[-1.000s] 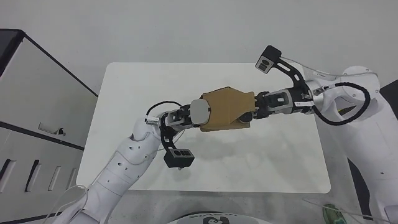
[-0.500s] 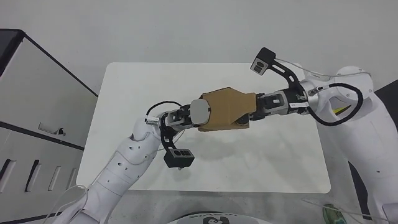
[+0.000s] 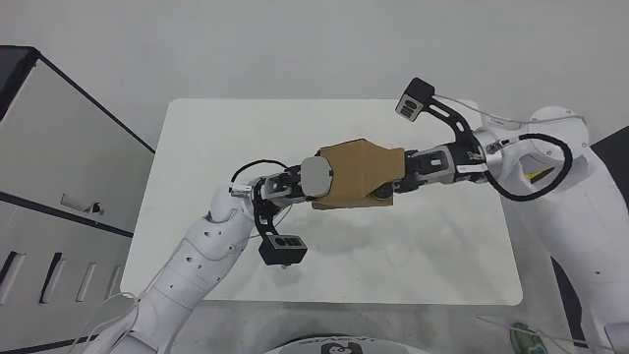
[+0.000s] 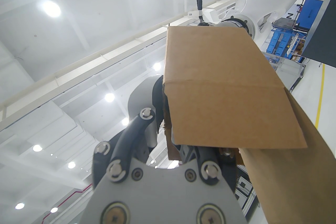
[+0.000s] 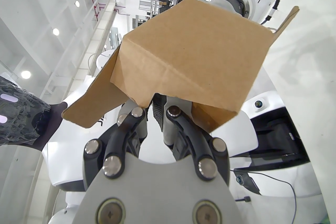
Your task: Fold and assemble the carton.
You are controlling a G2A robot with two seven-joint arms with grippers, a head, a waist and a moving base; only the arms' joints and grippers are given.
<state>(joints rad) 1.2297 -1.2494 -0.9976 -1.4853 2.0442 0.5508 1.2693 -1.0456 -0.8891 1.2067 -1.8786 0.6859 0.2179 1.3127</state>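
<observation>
Found the left tool (image 3: pixel 316 181) closed tight on the board at one end of the carton (image 3: pixel 360 165). Found the right tool (image 3: pixel 393 181) likewise closed, nipping a cut edge at the opposite end. Placed the carton directly between the two tools, touching both, over the middle of the surface (image 3: pixel 246 138). Judged it lifted clear from the shade beneath, though could not confirm the gap. Noted the long axis running straight from one tool to the other, across the surface from the robot's left to its right, with neither arm nearer than the other. Recorded the body as opened into a rough tube, creased along its top, with flaps (image 5: pixel 90 101) hanging loose and unfolded at the right tool's end. Judged the coming move to depend on this in-line hold, and expected a push along that axis to square the body. Flagged a risk of the carton swinging from one tool on release of either end. Assessed assembly as partly done, ends not yet closed.
</observation>
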